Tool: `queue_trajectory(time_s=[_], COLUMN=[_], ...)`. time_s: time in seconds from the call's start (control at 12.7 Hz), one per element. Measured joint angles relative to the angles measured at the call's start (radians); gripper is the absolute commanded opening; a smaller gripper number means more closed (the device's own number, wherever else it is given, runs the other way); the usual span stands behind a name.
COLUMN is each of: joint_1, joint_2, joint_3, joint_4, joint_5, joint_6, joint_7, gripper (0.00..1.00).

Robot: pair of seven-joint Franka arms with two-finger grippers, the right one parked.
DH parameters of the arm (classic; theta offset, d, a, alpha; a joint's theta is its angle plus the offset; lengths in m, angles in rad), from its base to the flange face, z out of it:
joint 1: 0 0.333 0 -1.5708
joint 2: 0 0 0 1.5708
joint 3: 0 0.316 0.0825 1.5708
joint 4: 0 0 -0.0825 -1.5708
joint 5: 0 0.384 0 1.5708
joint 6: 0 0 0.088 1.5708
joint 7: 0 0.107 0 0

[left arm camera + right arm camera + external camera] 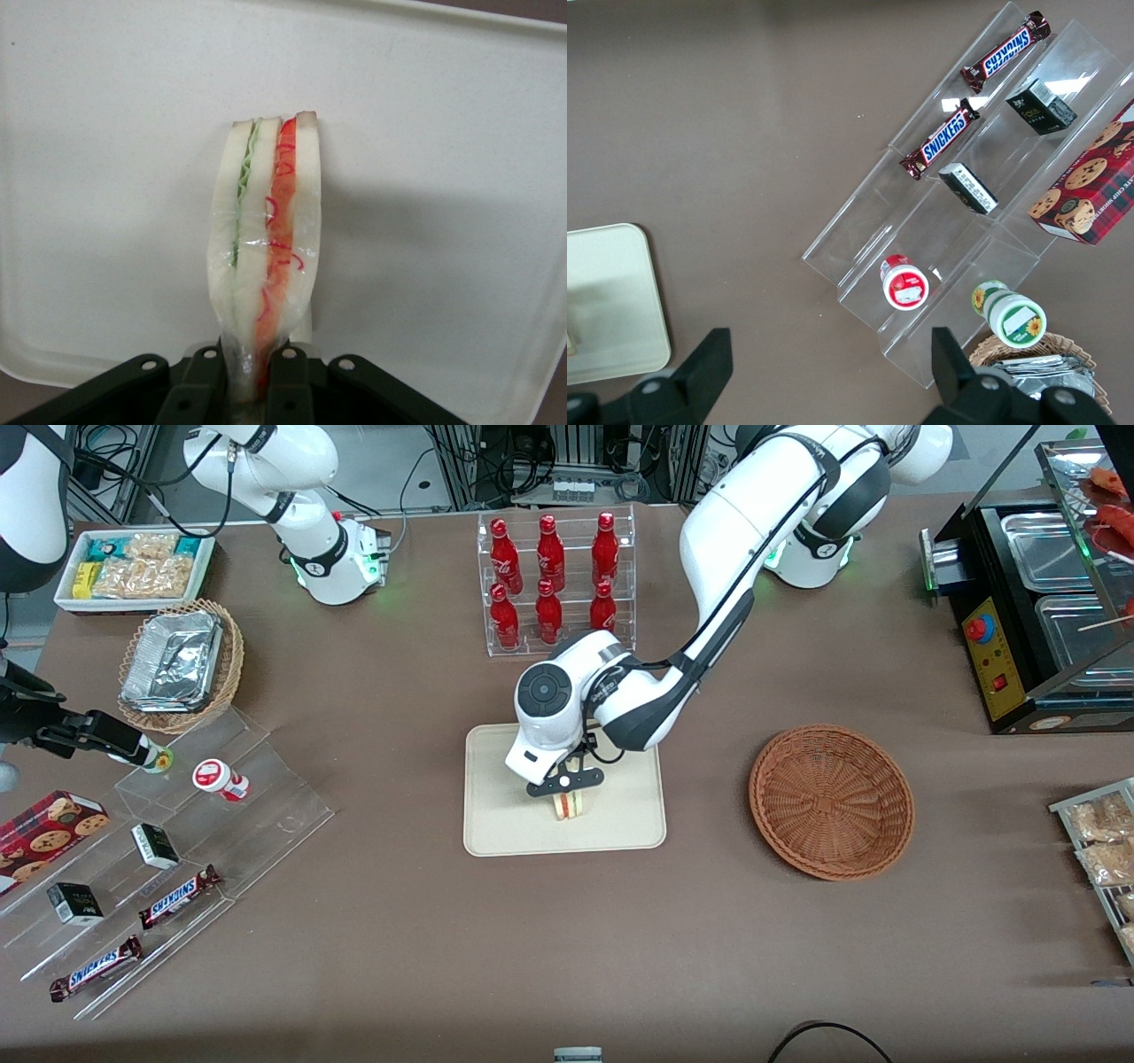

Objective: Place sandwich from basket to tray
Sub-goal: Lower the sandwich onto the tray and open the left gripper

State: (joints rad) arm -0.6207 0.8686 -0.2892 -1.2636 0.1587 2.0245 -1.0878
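Observation:
My left gripper (568, 790) hangs low over the middle of the cream-beige tray (505, 824) and is shut on the sandwich (568, 804), a plastic-wrapped wedge of pale bread with red, orange and green filling. In the left wrist view the two dark fingers (297, 385) pinch the narrow end of the sandwich (266, 230), which points out over the tray's pale floor (443, 177). I cannot tell whether the sandwich touches the tray. The reddish-brown wicker basket (831, 802) lies empty on the table beside the tray, toward the working arm's end.
A clear rack of red bottles (554, 580) stands farther from the front camera than the tray. A tan basket with a foil container (177, 664), a white snack bin (133, 567) and clear steps with snacks (177, 850) lie toward the parked arm's end. A black food warmer (1036, 611) stands at the working arm's end.

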Motion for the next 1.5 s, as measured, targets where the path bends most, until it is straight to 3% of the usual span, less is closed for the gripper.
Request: queue_trajectory(time_s=[0.63, 1.02, 1.5], joint_1=[0.0, 0.004, 0.072], joint_2=[-0.005, -0.085, -0.204], joint_3=[0.002, 0.002, 0.016], joint_4=[0.059, 0.082, 0.094], joint_5=[0.0, 0.0, 0.006], joint_6=[-0.042, -0.13, -0.292], joint_7=[-0.006, 0.01, 0.174], gripper=[1.0, 1.0, 1.0])
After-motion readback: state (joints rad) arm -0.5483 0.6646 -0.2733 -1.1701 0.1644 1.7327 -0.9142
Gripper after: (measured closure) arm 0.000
